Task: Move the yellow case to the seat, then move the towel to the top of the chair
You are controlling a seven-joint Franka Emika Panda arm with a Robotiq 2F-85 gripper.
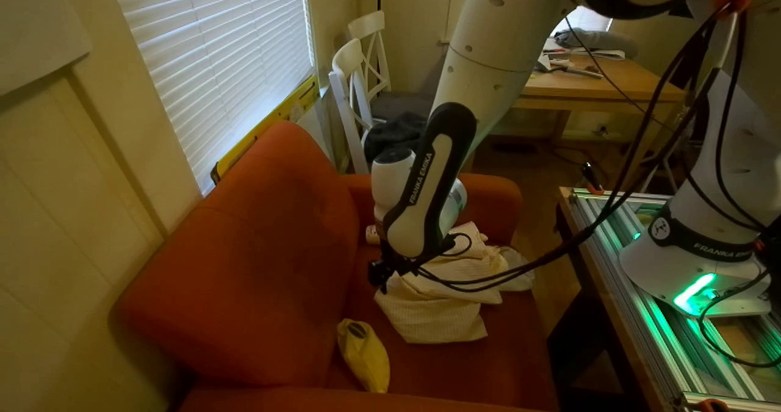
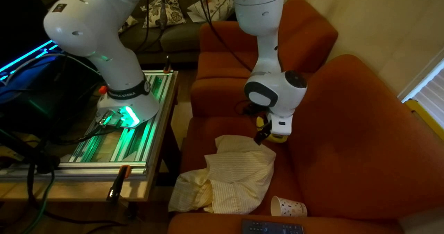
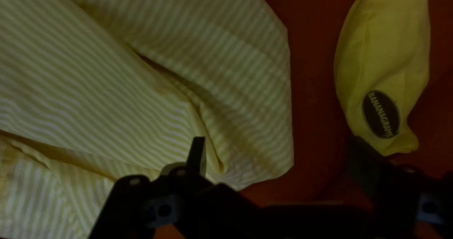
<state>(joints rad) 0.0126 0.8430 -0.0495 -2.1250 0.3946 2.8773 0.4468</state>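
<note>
Yellow case (image 3: 384, 65) on the seat (image 1: 464, 366), fingers (image 3: 196, 154) wide apart, towel (image 2: 242, 171) up next!
You hold nothing: one finger shows over the towel's fold, the other against the case's labelled end, touching or not I can't tell. The case lies near the backrest (image 1: 262, 265), farther from the table (image 2: 79, 189) edge than the towel, so step one looks done, and clear of the towel it shouldn't get dragged. The towel sprawls nearer that edge, rumpled, which should hand you a ridge to pinch. You're likely lining up for it, but shift off the case first, or closing could catch both.
</note>
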